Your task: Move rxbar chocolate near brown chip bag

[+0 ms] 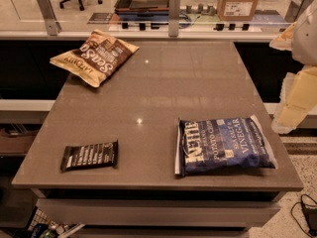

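The rxbar chocolate (89,155) is a small flat dark wrapper with rows of white text, lying at the table's front left corner. The brown chip bag (95,56) is tan-gold and dark brown with large white lettering, and lies at the table's back left. My arm comes in at the right edge of the camera view, and its pale gripper (292,108) hangs beside the table's right side. It is away from both objects and holds nothing that I can see.
A blue Kettle salt and vinegar chip bag (225,145) lies at the front right of the grey table (168,88). Behind the table runs a glass partition with metal posts (173,13). A cardboard box (237,1) stands beyond it.
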Controlling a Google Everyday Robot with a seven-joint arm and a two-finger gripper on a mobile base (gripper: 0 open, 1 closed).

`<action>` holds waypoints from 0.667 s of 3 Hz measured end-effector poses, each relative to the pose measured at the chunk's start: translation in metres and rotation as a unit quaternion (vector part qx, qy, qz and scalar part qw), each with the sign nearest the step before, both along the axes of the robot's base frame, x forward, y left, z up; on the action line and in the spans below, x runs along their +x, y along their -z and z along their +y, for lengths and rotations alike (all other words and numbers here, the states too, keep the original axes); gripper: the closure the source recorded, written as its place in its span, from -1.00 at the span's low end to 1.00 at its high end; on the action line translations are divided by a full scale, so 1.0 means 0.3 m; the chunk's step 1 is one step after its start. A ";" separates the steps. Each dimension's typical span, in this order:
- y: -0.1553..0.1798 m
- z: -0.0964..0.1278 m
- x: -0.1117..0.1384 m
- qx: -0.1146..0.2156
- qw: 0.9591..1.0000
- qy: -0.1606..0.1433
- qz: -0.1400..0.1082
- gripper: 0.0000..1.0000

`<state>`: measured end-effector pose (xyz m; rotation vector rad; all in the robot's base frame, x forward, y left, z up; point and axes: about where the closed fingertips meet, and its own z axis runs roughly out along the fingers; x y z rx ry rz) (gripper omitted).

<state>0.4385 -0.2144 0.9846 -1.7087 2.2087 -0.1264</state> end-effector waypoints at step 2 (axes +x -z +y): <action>0.008 0.019 0.000 0.032 0.999 -0.006 -0.003 -1.00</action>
